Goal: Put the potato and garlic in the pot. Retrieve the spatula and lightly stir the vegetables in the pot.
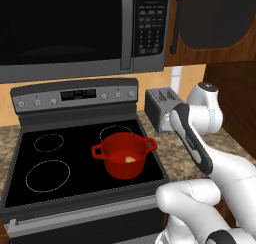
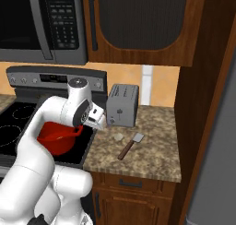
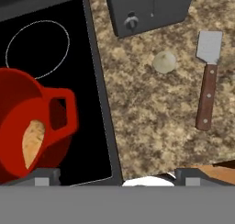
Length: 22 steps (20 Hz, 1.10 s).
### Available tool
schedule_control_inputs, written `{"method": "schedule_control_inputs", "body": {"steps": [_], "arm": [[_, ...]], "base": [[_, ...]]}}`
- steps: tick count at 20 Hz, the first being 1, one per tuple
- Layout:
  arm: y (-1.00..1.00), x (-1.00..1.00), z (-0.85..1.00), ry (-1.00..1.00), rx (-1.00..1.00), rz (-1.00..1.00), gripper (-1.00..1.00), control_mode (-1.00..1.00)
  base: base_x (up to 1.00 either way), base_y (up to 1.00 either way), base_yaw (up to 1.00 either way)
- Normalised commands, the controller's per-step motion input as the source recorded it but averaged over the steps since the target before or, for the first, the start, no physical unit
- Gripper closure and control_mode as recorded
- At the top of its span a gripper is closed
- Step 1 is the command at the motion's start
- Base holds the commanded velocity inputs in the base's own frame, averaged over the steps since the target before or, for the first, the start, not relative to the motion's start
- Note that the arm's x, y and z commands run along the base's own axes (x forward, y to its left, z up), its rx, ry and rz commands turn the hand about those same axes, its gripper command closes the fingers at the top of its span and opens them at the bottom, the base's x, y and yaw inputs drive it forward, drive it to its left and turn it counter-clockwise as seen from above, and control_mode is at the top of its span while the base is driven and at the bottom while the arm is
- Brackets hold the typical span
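Left base view: black stovetop under a microwave, one red pot on it with the potato inside. Right base view: speckled counter with one toaster, one garlic and one spatula lying near each other, not touching. Hand view: gripper spread wide, holding nothing, above the counter edge beside the pot.

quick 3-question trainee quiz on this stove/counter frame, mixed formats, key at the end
1. True or false: the garlic is already in the pot.
2. What lies inside the pot? A) potato B) spatula C) nothing
3. Fill in: the garlic sits on the counter between the spatula and the ____.

Key: 1 false; 2 A; 3 stove.
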Motion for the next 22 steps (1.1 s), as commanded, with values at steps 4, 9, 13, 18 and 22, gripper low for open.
{"method": "schedule_control_inputs", "body": {"steps": [4,9,13,18,22], "arm": [[-0.95,0.41,-0.55,0.00,-0.28,-0.15,-1.00,-1.00],[-0.15,0.16,-0.12,0.03,-0.06,-0.02,-1.00,-1.00],[0.00,0.00,0.00,0.00,0.00,0.00,-1.00,-1.00],[-0.17,0.25,-0.03,0.01,0.06,0.00,-1.00,-1.00],[-0.27,0.37,-0.16,0.04,0.12,0.01,-1.00,-1.00]], "base": [[0.00,0.00,0.00],[0.00,0.00,0.00],[0.00,0.00,0.00],[0.00,0.00,0.00],[0.00,0.00,0.00]]}}
